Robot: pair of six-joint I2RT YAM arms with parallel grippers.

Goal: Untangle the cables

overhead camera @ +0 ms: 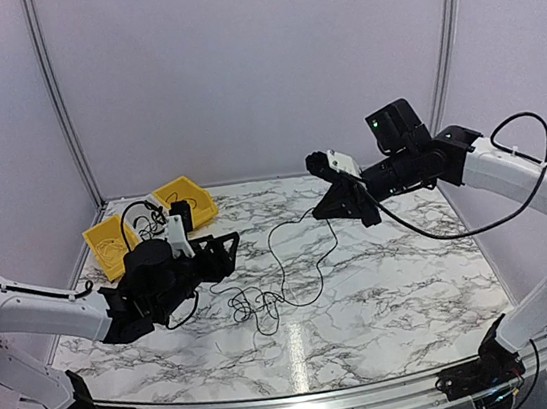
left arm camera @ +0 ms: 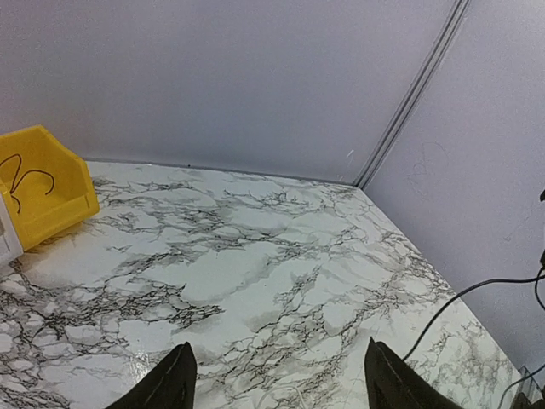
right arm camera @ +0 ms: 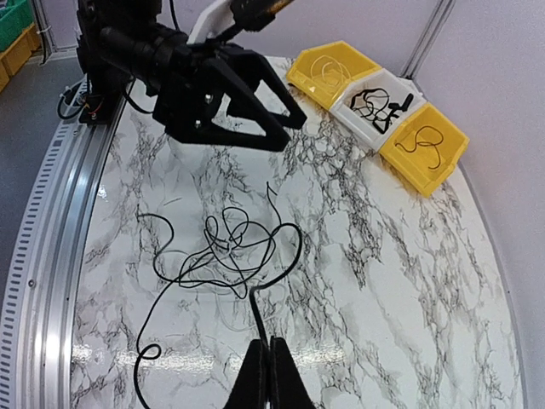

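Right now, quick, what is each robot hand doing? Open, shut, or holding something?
Left gripper: open, holding nothing.
Right gripper: shut on a thin black cable.

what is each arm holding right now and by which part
The right jaws are shut on a thin black cable, pinching a strand that leads to the tangle. The left jaws are open and empty.

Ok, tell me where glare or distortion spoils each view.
Top external: a glare streak on the table near the front, the cables thin and faint. Left wrist: even light, slight sheen. Right wrist: the rail bows from lens distortion; cables crisp.
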